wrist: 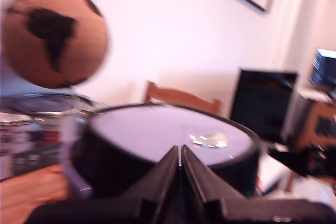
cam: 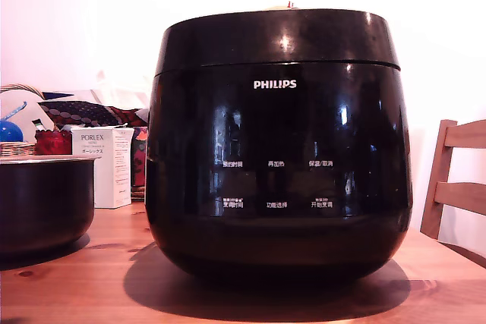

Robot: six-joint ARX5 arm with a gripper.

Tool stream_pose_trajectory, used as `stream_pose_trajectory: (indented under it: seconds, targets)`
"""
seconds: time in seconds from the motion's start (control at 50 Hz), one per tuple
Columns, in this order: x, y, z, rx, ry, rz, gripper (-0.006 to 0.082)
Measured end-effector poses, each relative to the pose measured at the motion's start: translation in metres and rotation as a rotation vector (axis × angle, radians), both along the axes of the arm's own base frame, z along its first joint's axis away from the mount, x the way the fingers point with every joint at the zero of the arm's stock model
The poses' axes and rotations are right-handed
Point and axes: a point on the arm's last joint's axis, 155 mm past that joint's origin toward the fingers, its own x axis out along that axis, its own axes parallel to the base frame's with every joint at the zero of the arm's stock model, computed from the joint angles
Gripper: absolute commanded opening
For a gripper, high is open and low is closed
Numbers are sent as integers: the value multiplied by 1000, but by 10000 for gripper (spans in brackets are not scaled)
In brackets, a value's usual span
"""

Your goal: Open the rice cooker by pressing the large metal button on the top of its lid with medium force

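Pincer fingers pressed together, holding nothing: blunt tip for pushing. Lid seated on rice cooker; metal button just ahead of tip.

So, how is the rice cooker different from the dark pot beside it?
The rice cooker is much taller than the dark pot. The rice cooker carries a PHILIPS logo and white labels; the pot is plain. The cooker's lid is closed; the pot has no lid. Both are dark, rounded, and stand on the wooden table.

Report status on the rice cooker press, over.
Gripper shut, fingers together, poised above lid level, short of the lid. Rice cooker closed on the table; metal button untouched. Path to button clear. Over.
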Motion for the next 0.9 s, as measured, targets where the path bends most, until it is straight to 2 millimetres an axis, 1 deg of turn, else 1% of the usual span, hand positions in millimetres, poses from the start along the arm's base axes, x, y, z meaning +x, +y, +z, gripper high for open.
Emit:
stream_pose_trajectory:
  seconds: [0.16, 0.22, 0.28, 0.48, 0.52, 0.62, 0.76, 0.9]
  targets:
    - [-1, -31, -7, 62, 8, -71, -21]
    - [-1, -39, -5, 74, 0, -91, -21]
    - [-1, -48, -1, 83, -4, -107, -21]
    - [7, -72, 24, 69, -40, -138, -21]
    - [9, -77, 25, 71, -39, -144, -21]
    - [13, -89, 17, 94, -15, -158, -21]
    - [23, -101, -2, 125, 16, -161, -21]
    - [28, -108, -6, 115, 6, -161, -21]
